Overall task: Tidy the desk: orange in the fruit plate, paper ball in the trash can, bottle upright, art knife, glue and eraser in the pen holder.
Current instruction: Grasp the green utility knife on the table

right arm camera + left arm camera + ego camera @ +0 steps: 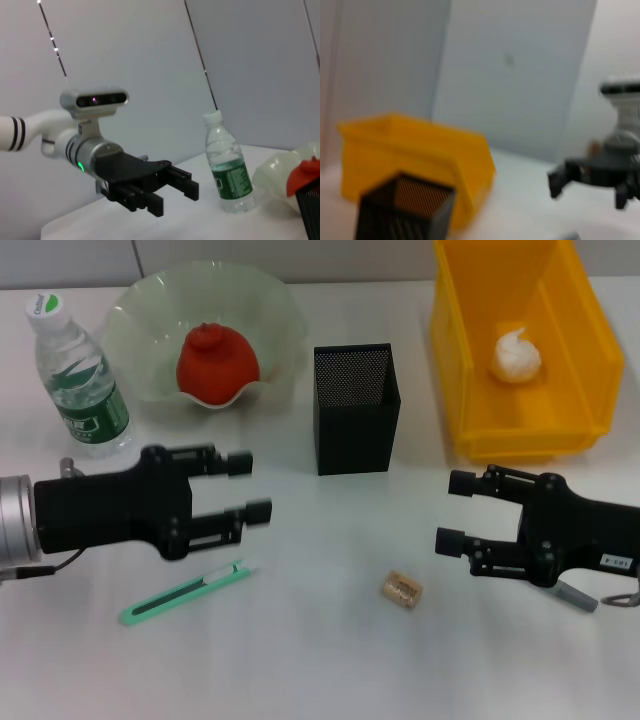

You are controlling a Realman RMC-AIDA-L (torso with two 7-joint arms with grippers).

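The orange (217, 365) lies in the pale green fruit plate (140, 320) at the back left. Left of the plate the bottle (80, 380) stands upright. A white paper ball (515, 355) rests in the yellow bin (470, 390) at the back right. The black mesh pen holder (356, 408) stands mid-table. Just in front of my open left gripper (250, 487) lies the green art knife (185, 592). The tan eraser (401, 589) sits between both arms. My right gripper (453, 511) hovers open, and the grey glue stick (575, 595) pokes out beneath it.
In the left wrist view the yellow bin (415, 155) stands behind the pen holder (405, 210), with the right gripper (587, 192) farther off. The right wrist view shows the left gripper (175, 197), the bottle (227, 167) and the plate (277, 172).
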